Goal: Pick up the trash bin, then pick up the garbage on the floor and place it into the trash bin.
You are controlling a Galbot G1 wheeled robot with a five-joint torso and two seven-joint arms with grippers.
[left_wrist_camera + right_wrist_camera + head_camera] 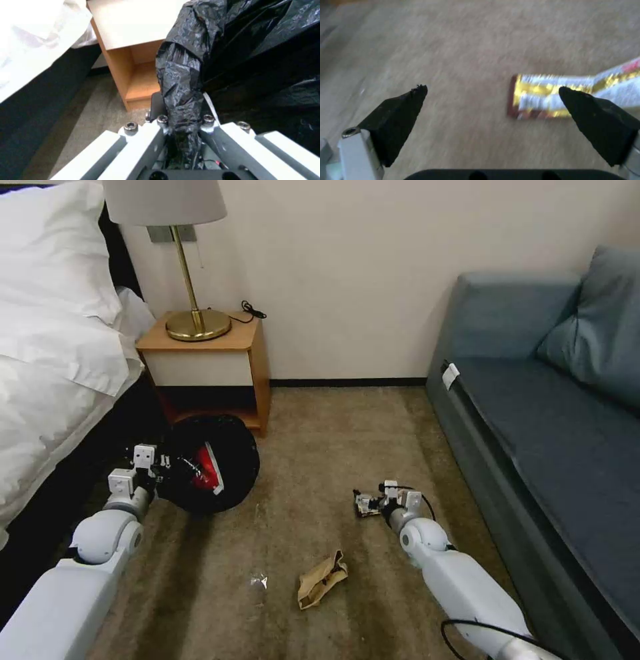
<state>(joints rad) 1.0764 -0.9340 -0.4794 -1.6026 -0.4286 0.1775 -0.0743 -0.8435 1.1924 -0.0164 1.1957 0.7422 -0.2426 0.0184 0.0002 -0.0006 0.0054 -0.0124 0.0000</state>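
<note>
Head view: left gripper point(162, 463) clamped on the black-bagged rim of the trash bin point(212, 463), held beside the nightstand point(207, 360) with a red-and-white carton point(207, 477) inside. Right gripper point(366, 503) spread wide, low over the carpet point(320, 447) at the foil wrapper point(553, 98), gripping nothing. Brown paper scrap point(321, 579) loose on the floor nearer the robot.

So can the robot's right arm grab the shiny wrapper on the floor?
Probably yes: the right end effector is open just above the foil wrapper, with bare carpet around it and nothing between.
</note>
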